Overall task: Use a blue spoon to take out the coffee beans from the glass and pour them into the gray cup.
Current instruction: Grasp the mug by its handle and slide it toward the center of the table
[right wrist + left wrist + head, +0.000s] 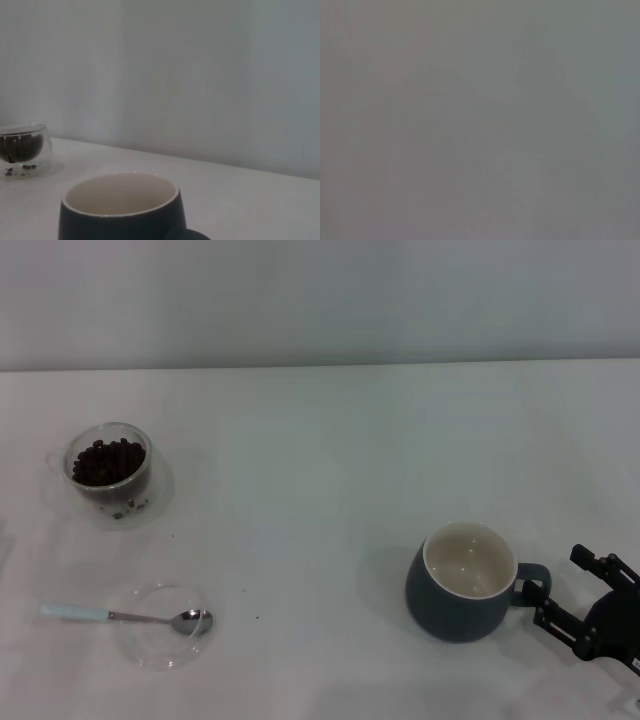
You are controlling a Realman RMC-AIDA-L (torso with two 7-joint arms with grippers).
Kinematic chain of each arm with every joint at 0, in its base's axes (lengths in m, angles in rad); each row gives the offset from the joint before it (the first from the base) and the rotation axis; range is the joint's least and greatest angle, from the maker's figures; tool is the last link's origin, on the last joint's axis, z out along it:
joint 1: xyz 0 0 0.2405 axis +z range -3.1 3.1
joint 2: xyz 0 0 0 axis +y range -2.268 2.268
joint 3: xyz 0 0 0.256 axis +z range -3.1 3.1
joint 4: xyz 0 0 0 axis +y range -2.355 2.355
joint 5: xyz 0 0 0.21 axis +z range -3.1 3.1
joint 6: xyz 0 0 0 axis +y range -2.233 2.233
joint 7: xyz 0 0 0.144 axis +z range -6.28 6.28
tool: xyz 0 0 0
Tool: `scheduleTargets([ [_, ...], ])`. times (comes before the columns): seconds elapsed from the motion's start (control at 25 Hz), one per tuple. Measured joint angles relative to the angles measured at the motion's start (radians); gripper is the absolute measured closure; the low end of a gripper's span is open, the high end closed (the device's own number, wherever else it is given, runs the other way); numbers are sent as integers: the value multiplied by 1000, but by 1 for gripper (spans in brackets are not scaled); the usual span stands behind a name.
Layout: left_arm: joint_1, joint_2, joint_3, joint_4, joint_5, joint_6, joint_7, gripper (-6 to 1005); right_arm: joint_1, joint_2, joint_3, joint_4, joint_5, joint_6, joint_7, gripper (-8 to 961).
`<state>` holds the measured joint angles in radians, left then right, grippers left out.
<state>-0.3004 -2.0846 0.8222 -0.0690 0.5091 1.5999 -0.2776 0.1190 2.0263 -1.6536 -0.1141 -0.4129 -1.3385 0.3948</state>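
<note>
The glass [109,472] holds a heap of coffee beans [106,461] and stands at the back left; it also shows in the right wrist view [23,149]. The blue spoon [120,616] lies at the front left, its metal bowl resting in a flat clear dish [160,641] and its pale blue handle pointing left. The gray cup [462,581] stands at the front right, its inside empty and its handle pointing right; the right wrist view shows it close up [121,210]. My right gripper [563,589] is open, low at the cup's handle, just to its right. My left gripper is out of view.
The white table [330,470] runs back to a pale wall. A few stray beans [20,170] lie inside the glass's double-walled base. The left wrist view shows only a plain grey surface.
</note>
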Motion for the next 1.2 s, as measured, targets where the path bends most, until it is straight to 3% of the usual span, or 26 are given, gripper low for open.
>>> scheduleTargets([
  [0.24, 7, 0, 0, 0, 0, 0, 0, 111, 1, 0, 0, -4, 0, 7, 1, 184],
  [0.48, 11, 0, 0, 0, 0, 0, 0, 111, 1, 0, -6, -3, -1, 6, 2, 384],
  [0.68, 12, -1, 0, 0, 0, 0, 0, 112, 1, 0, -22, -5, -1, 1, 3, 608],
  [1.2, 15, -2, 0, 0, 3, 0, 0, 112, 2, 1, -124, -62, 6, -2, 23, 784],
])
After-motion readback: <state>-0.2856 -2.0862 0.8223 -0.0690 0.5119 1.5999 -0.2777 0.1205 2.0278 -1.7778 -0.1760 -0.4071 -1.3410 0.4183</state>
